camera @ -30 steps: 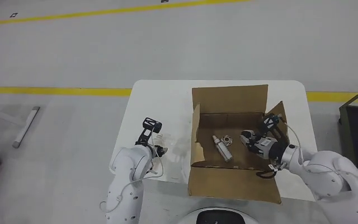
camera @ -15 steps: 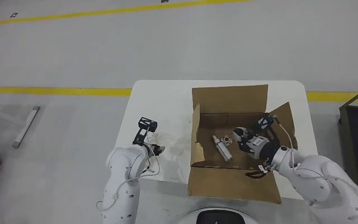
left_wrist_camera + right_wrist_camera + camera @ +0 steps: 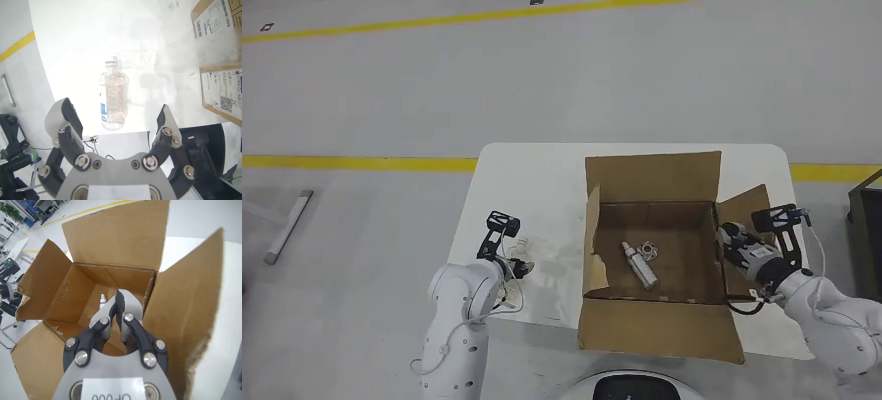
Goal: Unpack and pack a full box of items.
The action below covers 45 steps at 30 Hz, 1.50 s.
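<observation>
A clear plastic bottle (image 3: 113, 94) lies on the white table (image 3: 542, 180) left of the open cardboard box (image 3: 652, 180), also seen as the bottle (image 3: 525, 243) from above. My left gripper (image 3: 115, 107) is open on either side of the bottle's lower half, not touching it; from above the left gripper (image 3: 518, 264) sits near the table's left edge. Inside the box lie a white spray bottle (image 3: 637, 264) and a small metal part (image 3: 647, 247). My right gripper (image 3: 119, 294) is shut with nothing in it, at the box's right flap (image 3: 742, 205); from above it is the right gripper (image 3: 725, 240).
The box's flaps stand open on all sides, the front flap (image 3: 662, 330) hanging toward the table's near edge. Bare table (image 3: 85, 37) lies beyond the bottle. The box's labelled side (image 3: 221, 91) is to the bottle's right.
My right gripper has pulled out of the box interior to the right flap. The left arm has shifted slightly left; the bottle stays on the table.
</observation>
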{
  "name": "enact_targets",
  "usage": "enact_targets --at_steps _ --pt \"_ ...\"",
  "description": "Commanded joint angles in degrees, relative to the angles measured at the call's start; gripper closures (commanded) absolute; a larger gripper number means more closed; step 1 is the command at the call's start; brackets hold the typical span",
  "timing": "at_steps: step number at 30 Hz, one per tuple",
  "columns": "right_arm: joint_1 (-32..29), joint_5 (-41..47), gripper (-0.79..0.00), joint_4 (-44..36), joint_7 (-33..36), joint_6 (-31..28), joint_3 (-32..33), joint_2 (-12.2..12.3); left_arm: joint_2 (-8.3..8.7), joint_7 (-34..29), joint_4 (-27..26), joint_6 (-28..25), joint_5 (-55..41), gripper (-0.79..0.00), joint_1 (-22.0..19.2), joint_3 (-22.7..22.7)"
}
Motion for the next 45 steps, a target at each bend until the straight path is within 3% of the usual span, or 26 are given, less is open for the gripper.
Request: enact_targets --at_steps 1,6,11,17,21,22,37,41,45 --pt "-0.9 0.5 0.000 -1.1 -0.3 0.1 0.4 -0.1 0.12 -0.1 0.1 0.0 -0.1 -0.785 -0.1 0.1" --pt "-0.4 0.2 0.000 -3.4 -0.4 -5.7 -1.5 0.0 0.26 -0.1 0.2 -0.2 -0.3 -0.785 -0.2 0.2" --pt "5.5 -5.1 0.000 -3.8 1.5 -7.6 -9.7 -0.3 0.26 -0.1 0.2 -0.2 -0.3 -0.785 -0.2 0.2" --pt "14.4 -12.8 0.000 6.1 2.4 -0.8 -20.3 -1.7 0.26 -0.1 0.2 -0.2 -0.3 -0.785 -0.2 0.2" --pt "18.0 -11.4 0.000 11.6 2.1 2.1 -23.8 -2.6 0.26 -0.1 0.2 -0.2 -0.3 -0.785 -0.2 0.2" --pt "18.5 -8.6 0.000 12.2 1.8 0.8 -24.1 -2.8 0.26 -0.1 0.2 -0.2 -0.3 -0.785 -0.2 0.2" --pt "18.6 -10.3 0.000 12.1 1.6 0.9 -24.3 -2.8 0.26 -0.1 0.2 -0.2 -0.3 -0.785 -0.2 0.2" --pt "20.5 -22.2 0.000 10.6 6.7 6.9 -27.6 -3.1 0.26 -0.1 0.2 -0.2 -0.3 -0.785 -0.2 0.2" --pt "25.1 -25.6 0.000 11.9 15.1 11.5 -32.4 -4.2 0.26 -0.1 0.2 -0.2 -0.3 -0.785 -0.2 0.2"
